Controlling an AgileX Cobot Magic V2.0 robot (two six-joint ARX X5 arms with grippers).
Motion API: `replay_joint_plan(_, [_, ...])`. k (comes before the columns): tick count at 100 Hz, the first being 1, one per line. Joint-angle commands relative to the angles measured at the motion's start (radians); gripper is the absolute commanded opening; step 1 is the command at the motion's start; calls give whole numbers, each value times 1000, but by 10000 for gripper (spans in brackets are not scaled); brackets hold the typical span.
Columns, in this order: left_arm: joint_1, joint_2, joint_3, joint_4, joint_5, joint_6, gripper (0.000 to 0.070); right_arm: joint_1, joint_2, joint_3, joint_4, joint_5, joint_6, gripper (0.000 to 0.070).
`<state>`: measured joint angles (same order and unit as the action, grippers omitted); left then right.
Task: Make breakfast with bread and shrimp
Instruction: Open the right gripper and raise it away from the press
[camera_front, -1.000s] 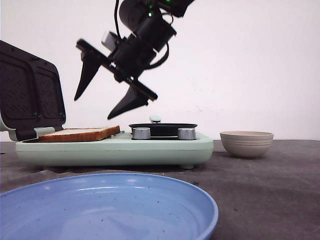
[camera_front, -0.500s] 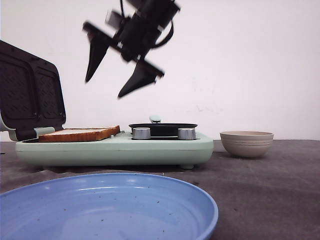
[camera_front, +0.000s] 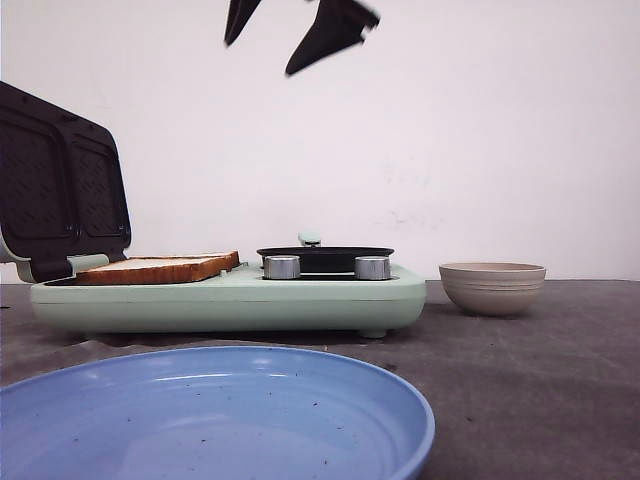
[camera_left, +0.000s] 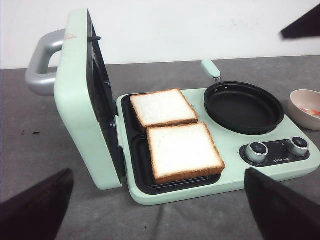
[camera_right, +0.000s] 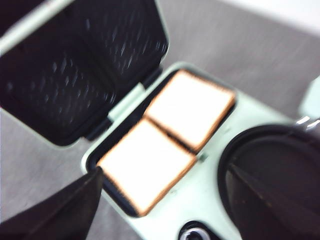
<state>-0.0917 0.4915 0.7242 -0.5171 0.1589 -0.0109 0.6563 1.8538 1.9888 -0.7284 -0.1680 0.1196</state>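
Two slices of bread (camera_left: 172, 140) lie flat and side by side, edges touching, in the two square wells of a pale green breakfast maker (camera_front: 230, 295) that stands on the dark grey table (camera_front: 540, 370), toward its far side. The maker's hinged lid (camera_left: 82, 100) stands raised almost upright at the end beside the bread, its dark ribbed inner plates facing the slices. At the maker's other end sits a round black frying pan (camera_left: 243, 107), empty, with two silver knobs (camera_left: 256, 151) set in the front edge just before it. A beige bowl (camera_front: 493, 287) stands on the table just beyond that end; the left wrist view shows orange-pink and white shrimp (camera_left: 311, 111) inside it, cut off by the picture's edge. A blue plate (camera_front: 220, 425), bare, occupies the near edge of the table. The right gripper (camera_front: 290, 30) hangs high above the maker at the top of the front view, fingers spread wide and holding nothing. The left gripper (camera_left: 155, 210) is likewise spread wide and empty, its dark fingertips (camera_left: 35, 205) well apart, looking down on the maker.
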Motion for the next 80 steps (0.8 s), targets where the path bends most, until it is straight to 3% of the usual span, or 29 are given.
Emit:
replay_joint_plan(1, [0,2,5,11,-2,0,700,9,-9,21,-2,29,-36,458])
replay_joint_plan(45, [-9,2,5,14,-2,0,700,7,-124,-39,-12,64,-96,409])
replay_joint_plan(56, [-12,2,5,15,-2,-1,700,7,-203,-192,54,64,-101,408])
replay_joint_plan(69, [-16,2,5,15,-2,-1,700,6,-361,-479,230,71,-101,403])
replay_joint_plan(80, [-19,2,5,15,-2,-1,700,4,-513,-710,351,133,-95,402])
